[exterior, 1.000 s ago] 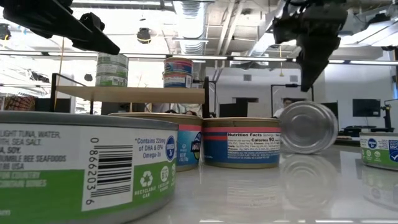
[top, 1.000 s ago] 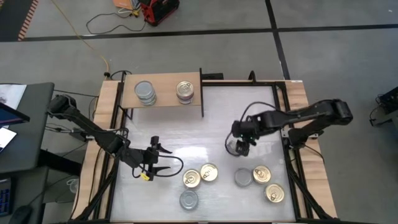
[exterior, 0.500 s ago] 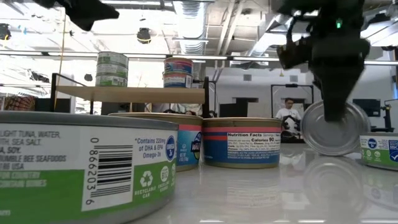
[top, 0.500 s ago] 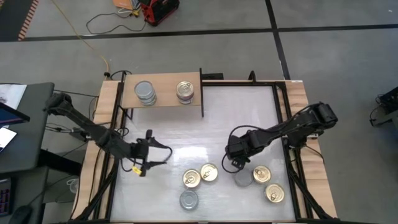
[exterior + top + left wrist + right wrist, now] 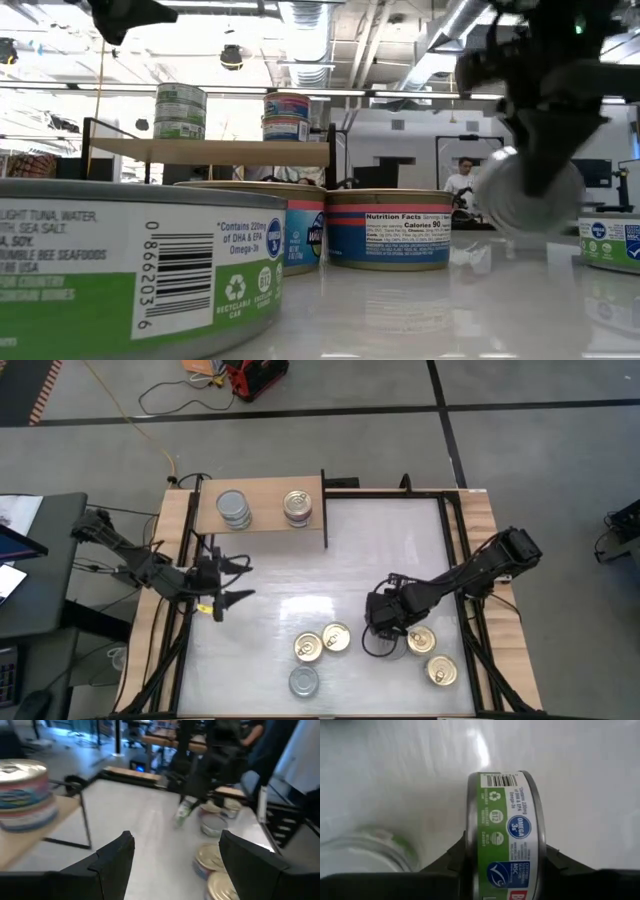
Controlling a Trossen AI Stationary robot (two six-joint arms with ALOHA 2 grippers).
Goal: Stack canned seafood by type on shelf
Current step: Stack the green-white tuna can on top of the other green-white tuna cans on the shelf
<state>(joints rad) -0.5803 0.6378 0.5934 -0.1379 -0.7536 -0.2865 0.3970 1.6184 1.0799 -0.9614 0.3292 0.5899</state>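
Observation:
The shelf (image 5: 262,512), a light wood board at the table's far left, carries two short stacks of cans, silver-lidded (image 5: 233,508) and blue-labelled (image 5: 297,507). Gold-lidded cans (image 5: 322,642) and a silver-lidded one (image 5: 303,681) rest flat on the white table near its front edge. My right gripper (image 5: 383,625) points steeply down at the near right, shut on a green-labelled can (image 5: 505,835); this can is also in the low view (image 5: 525,200). My left gripper (image 5: 238,582) hangs open and empty over the table's left side. My right gripper pinches the green-labelled can between its two fingers (image 5: 445,865), one on each flat end (image 5: 470,845), so the labelled side wall faces the wrist camera. The fingers come from above, slanting down. The can sits on edge, tilted; I cannot tell whether it is clear of the table.
Two gold-lidded cans (image 5: 420,640) (image 5: 441,670) lie right beside the right gripper. A thin dark open frame stands at the shelf's right end. The middle of the white table (image 5: 300,585) is bare. A person shows far behind in the low view.
My right gripper has gone toward the table's near edge and down onto the tilted silver-ended can and has taken hold of it. My left gripper has drawn back toward the table's far left and risen, staying open and empty.

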